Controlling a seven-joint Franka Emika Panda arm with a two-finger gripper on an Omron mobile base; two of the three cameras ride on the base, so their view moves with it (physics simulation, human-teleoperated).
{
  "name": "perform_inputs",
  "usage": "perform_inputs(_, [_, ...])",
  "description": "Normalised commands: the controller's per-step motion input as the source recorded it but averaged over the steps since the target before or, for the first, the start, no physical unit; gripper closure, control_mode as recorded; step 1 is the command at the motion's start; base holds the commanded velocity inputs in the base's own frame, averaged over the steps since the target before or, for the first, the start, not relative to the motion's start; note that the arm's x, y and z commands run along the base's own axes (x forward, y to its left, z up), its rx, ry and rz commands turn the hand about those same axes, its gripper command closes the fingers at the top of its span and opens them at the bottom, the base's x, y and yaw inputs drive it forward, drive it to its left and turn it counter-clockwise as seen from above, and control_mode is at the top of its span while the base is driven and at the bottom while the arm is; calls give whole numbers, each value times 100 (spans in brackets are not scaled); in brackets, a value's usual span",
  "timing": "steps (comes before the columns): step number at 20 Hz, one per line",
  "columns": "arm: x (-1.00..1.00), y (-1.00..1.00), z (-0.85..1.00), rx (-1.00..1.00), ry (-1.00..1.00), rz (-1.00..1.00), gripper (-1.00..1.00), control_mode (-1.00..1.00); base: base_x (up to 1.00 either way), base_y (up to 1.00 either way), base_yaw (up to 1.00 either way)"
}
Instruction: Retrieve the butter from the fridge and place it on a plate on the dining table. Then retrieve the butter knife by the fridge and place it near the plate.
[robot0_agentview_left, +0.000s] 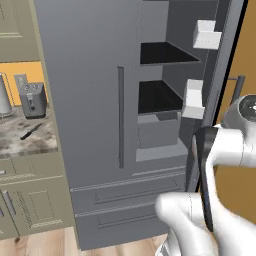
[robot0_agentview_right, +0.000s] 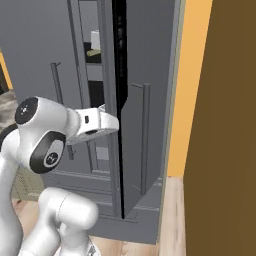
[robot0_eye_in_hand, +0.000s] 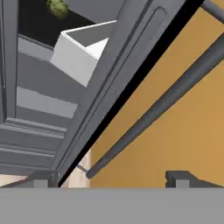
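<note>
The grey fridge (robot0_agentview_left: 90, 75) stands with its right door (robot0_agentview_right: 142, 75) swung open, shelves showing inside. A pale yellow-olive butter stick (robot0_agentview_right: 93, 52) lies on an upper shelf. The dark butter knife (robot0_agentview_left: 31, 131) lies on the marble counter left of the fridge. My gripper (robot0_eye_in_hand: 109, 180) is open at the door's edge, fingertips (robot0_eye_in_hand: 178, 177) wide apart and gripping nothing. The door's bar handle (robot0_eye_in_hand: 162, 105) runs diagonally just ahead of it. In the right base view the hand (robot0_agentview_right: 100, 122) reaches behind the door edge. The plate and dining table are out of view.
White door bins (robot0_agentview_left: 206, 34) hang on the open door's inner side. A round green item (robot0_eye_in_hand: 57, 6) sits inside the fridge. A toaster (robot0_agentview_left: 34, 99) stands behind the knife. A brown wall panel (robot0_agentview_right: 225, 125) lies close on the right. Freezer drawers (robot0_agentview_left: 125, 192) sit below.
</note>
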Motion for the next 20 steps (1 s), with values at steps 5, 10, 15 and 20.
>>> perform_inputs(5, [40,100,0,-62,55,-4,-100,-100,0,0,0])
perform_inputs(10, [73,64,1,-43,49,-3,-100,-100,0,0,0])
perform_inputs(15, [71,0,1,-15,27,-8,-100,-100,0,0,0])
perform_inputs(20, [58,-2,0,-1,3,-1,-100,-100,0,0,0])
